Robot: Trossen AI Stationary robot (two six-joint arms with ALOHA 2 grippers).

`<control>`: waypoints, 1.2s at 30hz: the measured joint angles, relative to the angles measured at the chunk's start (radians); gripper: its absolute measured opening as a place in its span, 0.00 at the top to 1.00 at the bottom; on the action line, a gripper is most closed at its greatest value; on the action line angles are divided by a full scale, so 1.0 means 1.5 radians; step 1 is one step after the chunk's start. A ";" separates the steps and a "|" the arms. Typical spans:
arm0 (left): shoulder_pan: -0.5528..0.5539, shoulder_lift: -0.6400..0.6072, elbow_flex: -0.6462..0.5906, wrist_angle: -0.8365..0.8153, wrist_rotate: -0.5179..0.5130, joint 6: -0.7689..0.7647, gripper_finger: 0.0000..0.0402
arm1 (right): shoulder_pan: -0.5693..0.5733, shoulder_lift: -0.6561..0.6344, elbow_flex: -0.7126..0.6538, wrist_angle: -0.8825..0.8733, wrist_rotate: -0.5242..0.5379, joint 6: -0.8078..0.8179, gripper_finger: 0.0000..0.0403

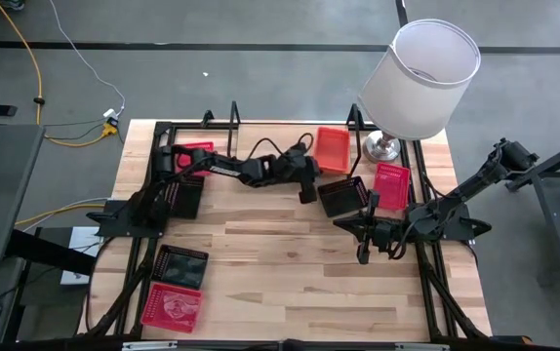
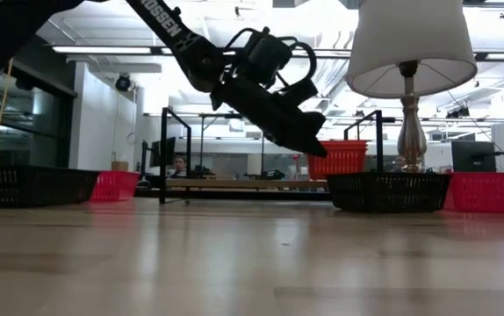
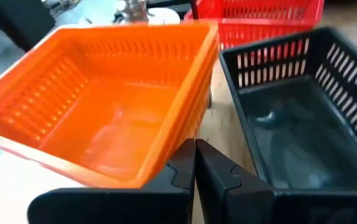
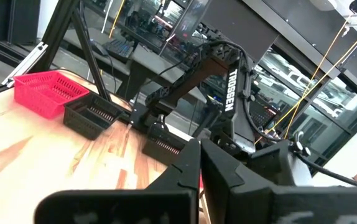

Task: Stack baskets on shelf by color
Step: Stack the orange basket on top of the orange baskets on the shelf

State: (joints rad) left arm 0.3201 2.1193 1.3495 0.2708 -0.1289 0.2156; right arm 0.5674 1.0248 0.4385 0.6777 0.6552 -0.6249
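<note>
Surface [image 1: 290, 263]: I see light wood planks, with a white lamp [image 1: 419, 78] at the far right corner.
Shelf [image 1: 221, 127]: black rod frame along the far edge, left of the lamp.
Left gripper [image 1: 308, 193]: reached across to the middle far part of the surface, raised and tilted down; in my wrist view its fingers [image 3: 219, 174] are pressed together, holding nothing.
Orange basket [image 3: 104, 106]: just ahead of the left gripper, beside a black basket [image 1: 344, 195].
Red baskets: one [image 1: 391, 185] right of the black one by the lamp base, one [image 1: 173, 306] at the near left with a black basket [image 1: 180, 265] behind it.
Right gripper [image 1: 363, 255]: high over the right side, fingers together, empty.
</note>
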 joint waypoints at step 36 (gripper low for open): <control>0.056 -0.033 0.000 -0.131 -0.071 0.015 1.00 | 0.000 0.000 0.000 -0.006 0.000 0.011 1.00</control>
State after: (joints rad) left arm 0.4040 2.0705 1.3495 0.0736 -0.2352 0.2377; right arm 0.5673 1.0252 0.4385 0.6693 0.6552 -0.6090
